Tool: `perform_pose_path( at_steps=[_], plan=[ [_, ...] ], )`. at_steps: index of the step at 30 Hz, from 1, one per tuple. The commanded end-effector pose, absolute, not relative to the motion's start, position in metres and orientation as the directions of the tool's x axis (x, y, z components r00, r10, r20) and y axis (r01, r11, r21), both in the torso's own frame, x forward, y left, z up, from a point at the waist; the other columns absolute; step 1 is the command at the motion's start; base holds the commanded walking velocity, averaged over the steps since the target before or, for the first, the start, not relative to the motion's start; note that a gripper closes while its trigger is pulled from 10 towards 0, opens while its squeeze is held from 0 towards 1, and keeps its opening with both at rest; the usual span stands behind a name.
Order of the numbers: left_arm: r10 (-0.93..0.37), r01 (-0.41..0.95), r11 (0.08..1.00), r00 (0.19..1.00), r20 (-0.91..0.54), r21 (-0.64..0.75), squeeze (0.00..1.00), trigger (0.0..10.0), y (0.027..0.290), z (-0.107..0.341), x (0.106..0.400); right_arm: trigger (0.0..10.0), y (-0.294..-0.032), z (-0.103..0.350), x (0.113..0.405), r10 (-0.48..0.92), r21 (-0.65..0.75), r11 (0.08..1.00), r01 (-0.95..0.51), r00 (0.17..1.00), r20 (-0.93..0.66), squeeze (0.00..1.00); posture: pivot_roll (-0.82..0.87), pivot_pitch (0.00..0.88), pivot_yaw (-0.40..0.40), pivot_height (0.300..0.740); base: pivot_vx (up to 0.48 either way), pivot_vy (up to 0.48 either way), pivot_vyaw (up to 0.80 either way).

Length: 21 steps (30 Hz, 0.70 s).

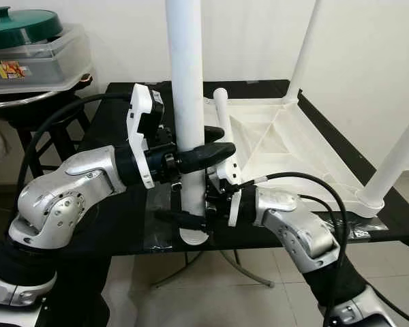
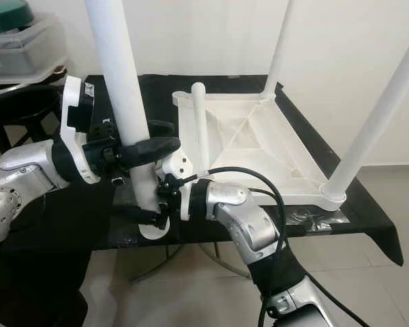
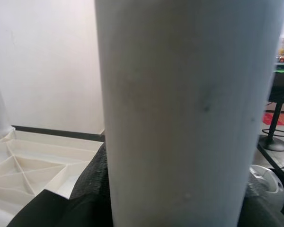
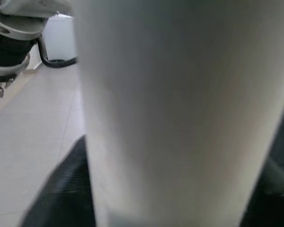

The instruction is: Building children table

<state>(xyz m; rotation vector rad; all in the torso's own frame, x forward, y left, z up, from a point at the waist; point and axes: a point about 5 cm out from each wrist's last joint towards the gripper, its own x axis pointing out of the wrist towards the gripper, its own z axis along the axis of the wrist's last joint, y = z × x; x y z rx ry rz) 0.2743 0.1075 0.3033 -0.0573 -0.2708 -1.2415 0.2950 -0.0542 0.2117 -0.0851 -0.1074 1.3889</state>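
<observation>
Left gripper (image 1: 211,144) clamps the loose leg (image 1: 185,75) mid-shaft, fingers wrapped on both sides; right gripper (image 1: 191,218) pinches it lower, near its foot, above the black table (image 1: 116,218). Beside it lies the upturned tabletop (image 1: 286,146): two legs fitted, tops cut off. Bin label (image 1: 9,69) unreadable.

White plastic tabletop (image 1: 279,146) is lying upside down on the right, two legs (image 1: 402,153) sticking up from it. A loose white leg (image 1: 186,82) is held upright at near left, foot down.
</observation>
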Motion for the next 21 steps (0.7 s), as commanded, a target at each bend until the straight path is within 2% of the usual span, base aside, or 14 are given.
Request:
perform_pose_path(
  at_steps=[1, 17, 18, 19, 20, 21],
  plan=[
    [-0.938, 0.955, 0.276, 0.244, 0.246, 0.107, 0.00, 0.0, 0.100, 0.303, 0.267, 0.0, -0.042, 0.217, 0.292, 0.991, -0.136, 0.134, -0.982, 0.131, 0.032, 0.00, 0.00, 0.024, -0.038, 0.740, 0.000, 0.000, 0.00],
    [-0.939, 0.953, 0.269, 0.227, 0.259, 0.138, 0.00, 0.0, 0.095, 0.303, 0.268, 0.0, -0.037, 0.206, 0.287, 0.992, -0.144, 0.102, -0.984, 0.112, -0.057, 0.00, -0.01, 0.023, -0.041, 0.740, 0.000, 0.000, 0.00],
    [-0.932, 0.944, 0.291, 0.242, 0.268, 0.158, 0.00, 10.0, 0.095, 0.305, 0.269, 0.0, -0.037, 0.205, 0.287, 0.991, -0.143, 0.109, -0.984, 0.119, -0.059, 0.00, -0.01, 0.023, -0.040, 0.740, 0.000, 0.000, 0.00],
    [-0.923, 0.933, 0.316, 0.261, 0.283, 0.171, 1.00, 10.0, 0.096, 0.307, 0.272, 0.0, -0.036, 0.204, 0.287, 0.989, -0.143, 0.126, -0.982, 0.135, -0.057, 0.00, -0.01, 0.023, -0.040, 0.740, 0.000, 0.000, 0.00],
    [-0.923, 0.933, 0.316, 0.261, 0.283, 0.171, 1.00, 10.0, 0.096, 0.307, 0.272, 0.0, -0.036, 0.204, 0.287, 0.989, -0.143, 0.126, -0.982, 0.135, -0.057, 0.00, -0.01, 0.023, -0.040, 0.740, 0.000, 0.000, 0.00],
    [-0.918, 0.933, 0.317, 0.257, 0.301, 0.171, 1.00, 10.0, 0.097, 0.310, 0.272, 0.0, -0.037, 0.204, 0.290, 0.984, -0.144, 0.163, -0.976, 0.171, -0.045, 0.00, -0.01, 0.024, -0.039, 0.740, 0.000, 0.000, 0.00]
  ],
)
